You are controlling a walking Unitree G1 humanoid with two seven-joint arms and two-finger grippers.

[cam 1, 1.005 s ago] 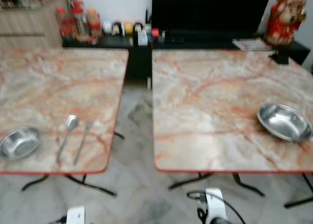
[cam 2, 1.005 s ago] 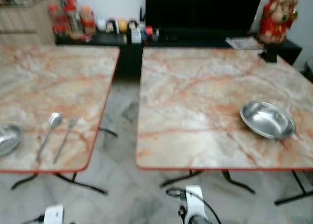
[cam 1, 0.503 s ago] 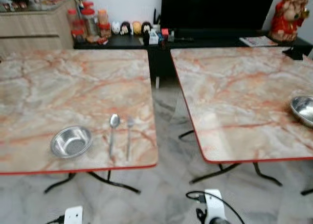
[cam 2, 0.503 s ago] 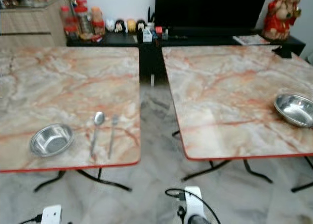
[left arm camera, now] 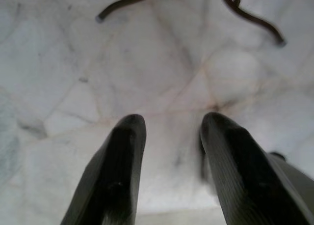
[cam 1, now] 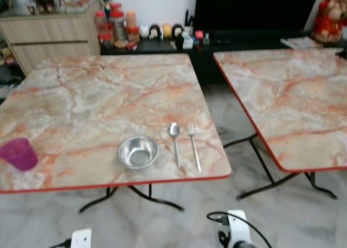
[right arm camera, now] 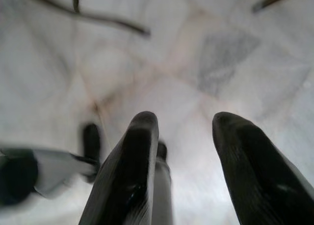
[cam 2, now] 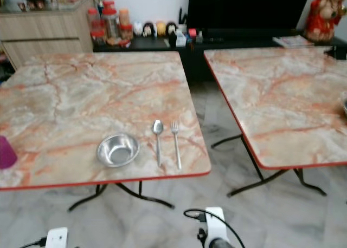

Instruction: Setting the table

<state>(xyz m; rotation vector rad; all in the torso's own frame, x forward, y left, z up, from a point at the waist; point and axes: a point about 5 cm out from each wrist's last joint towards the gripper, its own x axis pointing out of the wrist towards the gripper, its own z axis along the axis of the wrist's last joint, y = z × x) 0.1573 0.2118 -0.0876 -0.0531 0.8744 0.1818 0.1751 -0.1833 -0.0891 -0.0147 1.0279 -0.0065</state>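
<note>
Left gripper (left arm camera: 169, 161) hanging low over pale marble floor (left arm camera: 147, 63), black fingers spread with a clear gap, holding nothing. Right gripper (right arm camera: 184, 161) likewise parted and empty above the same floor. Ahead, square marble-patterned table with thin red edging (cam 1: 65, 85), on dark curved metal legs (cam 1: 157, 198). Open strip of floor between it and second matching table (cam 1: 293, 96) on the right. Near front edge: small round shiny steel bowl (cam 1: 138, 152), just right of it slim steel spoon (cam 1: 174, 144), then steel fork (cam 1: 193, 145), lying parallel, none touching. Purple tumbler (cam 1: 19, 154) well apart near left edge. Broad bare tabletop behind.
</note>
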